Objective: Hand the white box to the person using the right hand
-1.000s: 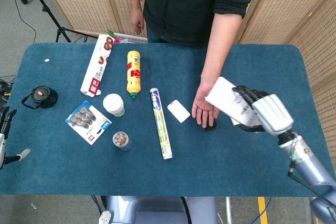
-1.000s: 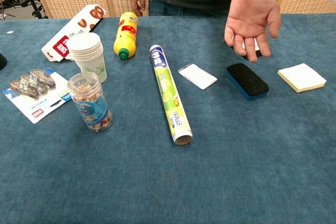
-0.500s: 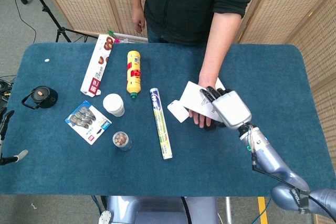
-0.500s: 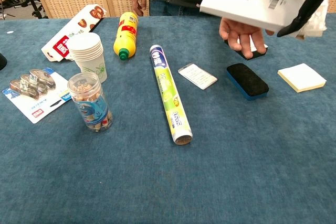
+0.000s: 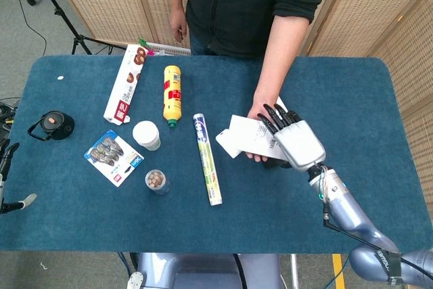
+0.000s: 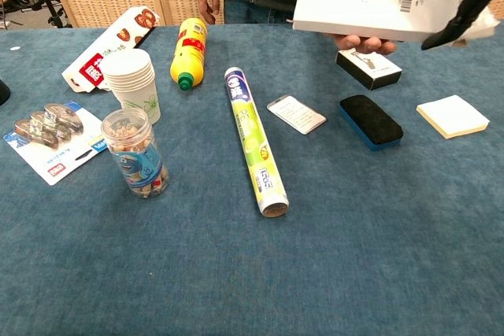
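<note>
The white box point(image 5: 249, 136) with a barcode label is held flat above the table by my right hand point(image 5: 295, 141), whose dark fingers point(image 5: 274, 118) lie over its right end. In the chest view the box point(image 6: 370, 5) hangs high at the right, with a dark finger point(image 6: 463, 12) along its right edge. The person's hand point(image 6: 361, 43) is directly under the box, fingertips showing below it; whether it touches the box I cannot tell. Only a little of my left hand point(image 5: 7, 182) shows at the far left edge, fingers apart and holding nothing.
Under and near the box lie a small black-and-white box point(image 6: 368, 68), a black eraser point(image 6: 370, 121), a yellow notepad point(image 6: 452, 116) and a white card point(image 6: 296, 113). A wrap roll point(image 6: 256, 143), yellow bottle point(image 6: 189, 53), paper cups point(image 6: 132, 84) and a jar point(image 6: 135, 155) lie to the left.
My right hand has carried the white box leftward, from beside the person's open palm to directly over it. The left hand has stayed put.
</note>
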Motion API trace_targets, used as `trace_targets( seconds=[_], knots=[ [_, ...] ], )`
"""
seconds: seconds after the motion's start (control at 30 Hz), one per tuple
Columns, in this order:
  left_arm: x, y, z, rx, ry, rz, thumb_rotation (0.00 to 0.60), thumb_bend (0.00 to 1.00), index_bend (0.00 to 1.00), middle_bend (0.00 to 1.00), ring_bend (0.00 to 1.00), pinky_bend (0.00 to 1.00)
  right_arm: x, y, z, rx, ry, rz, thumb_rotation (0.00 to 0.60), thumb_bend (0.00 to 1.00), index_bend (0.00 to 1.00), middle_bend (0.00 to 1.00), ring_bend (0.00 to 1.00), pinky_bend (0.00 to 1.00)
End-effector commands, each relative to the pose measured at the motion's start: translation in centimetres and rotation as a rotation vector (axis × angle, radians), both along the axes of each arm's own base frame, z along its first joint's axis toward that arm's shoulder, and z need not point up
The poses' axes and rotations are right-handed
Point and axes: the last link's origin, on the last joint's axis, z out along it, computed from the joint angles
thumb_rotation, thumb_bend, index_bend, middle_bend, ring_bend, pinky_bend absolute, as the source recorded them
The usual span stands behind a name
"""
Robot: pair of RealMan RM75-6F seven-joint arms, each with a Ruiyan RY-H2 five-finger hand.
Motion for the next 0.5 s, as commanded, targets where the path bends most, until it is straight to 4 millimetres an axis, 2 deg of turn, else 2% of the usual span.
trace_targets(
  seconds=[0.03, 0.2, 0.33, 0.43, 0.47, 0.5],
  knots=[
    [0.0, 0.0, 0.0, -0.002, -0.001, 0.001, 0.6, 0.0, 0.0, 0.0, 0.0, 0.08, -1.0, 0.5, 1.7, -0.039, -0.012, -0.006, 0.6, 0.0, 0.0, 0.0, 0.0, 0.18],
    [-0.1, 0.0, 0.0, 0.0, -0.004, 0.005, 0.6, 0.0, 0.0, 0.0, 0.0, 0.08, -3.9, 2.9, 5.2, -0.103, -0.054, -0.048, 0.6, 0.0, 0.0, 0.0, 0.0, 0.17],
    [-0.1, 0.0, -0.1, -0.004, -0.004, 0.005, 0.6, 0.0, 0.0, 0.0, 0.0, 0.08, -6.2, 4.3, 6.7, -0.122, -0.062, -0.077, 0.6, 0.0, 0.0, 0.0, 0.0, 0.16],
    [-0.1, 0.0, -0.1, -0.008, -0.005, 0.004, 0.6, 0.0, 0.0, 0.0, 0.0, 0.08, -8.6, 5.4, 7.6, -0.133, -0.078, -0.11, 0.6, 0.0, 0.0, 0.0, 0.0, 0.15],
    [-0.1, 0.0, -0.2, -0.009, -0.006, 0.001, 0.6, 0.0, 0.0, 0.0, 0.0, 0.08, -10.7, 6.0, 7.7, -0.135, -0.09, -0.158, 0.6, 0.0, 0.0, 0.0, 0.0, 0.14],
    [-0.1, -0.1, -0.2, -0.009, -0.006, 0.001, 0.6, 0.0, 0.0, 0.0, 0.0, 0.08, -12.0, 6.4, 7.5, -0.133, -0.112, -0.165, 0.6, 0.0, 0.0, 0.0, 0.0, 0.14]
  ],
)
